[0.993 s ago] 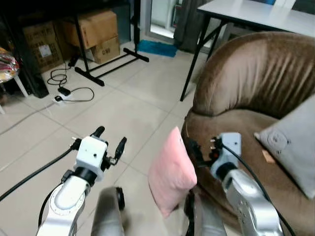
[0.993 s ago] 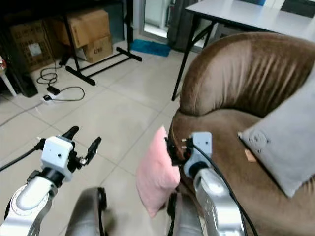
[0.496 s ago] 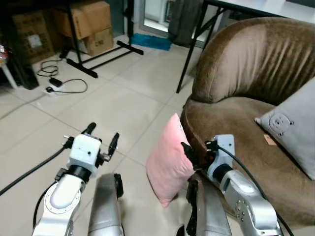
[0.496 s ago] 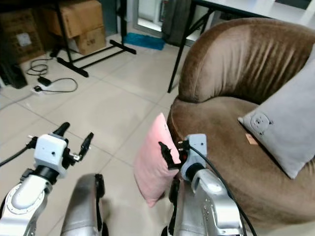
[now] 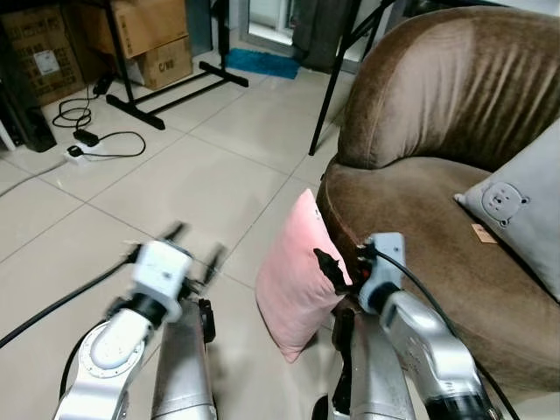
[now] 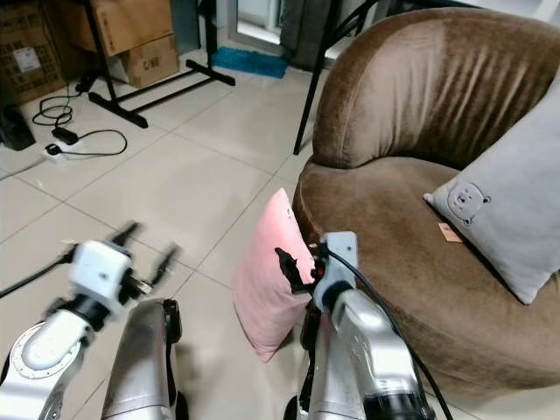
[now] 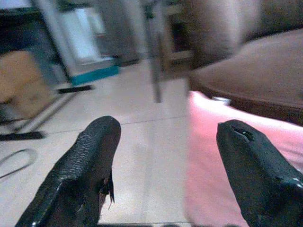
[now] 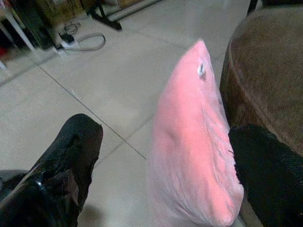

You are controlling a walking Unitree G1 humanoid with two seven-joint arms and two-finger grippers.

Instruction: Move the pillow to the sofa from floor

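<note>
The brown sofa (image 5: 437,201) fills the right half of the head views, its rounded seat front curving down toward lower centre. A grey pillow (image 5: 525,210) with a small bear face leans at the far right of the seat, and a small tag-like scrap (image 5: 484,233) lies on the cushion beside it. Pale floor tiles (image 5: 175,192) take up the left half, with cardboard boxes (image 5: 131,35) and a black stand (image 5: 175,87) along the top left, and a power strip with its cable (image 5: 87,144) under them.

The pink pillow (image 5: 297,280) stands on edge at lower centre, on the floor and leaning against the sofa's front. The right gripper (image 5: 337,271) sits just at its upper right edge; in the right wrist view its two black fingers (image 8: 66,161) are spread wide on either side of the pillow (image 8: 189,142), clasping nothing. The left gripper (image 5: 194,254) hovers at lower left, blurred, its fingers (image 7: 90,161) also parted and empty, with the pillow (image 7: 222,156) ahead of one of them.

The likely trouble is a thin pinch: closing on a soft edge could let the fabric slip out on the lift. A nudge from the right finger might also tip the pillow flat onto the tiles. The robot's own legs (image 5: 184,367) stand close beneath, so a dropped pillow could lodge between them.
</note>
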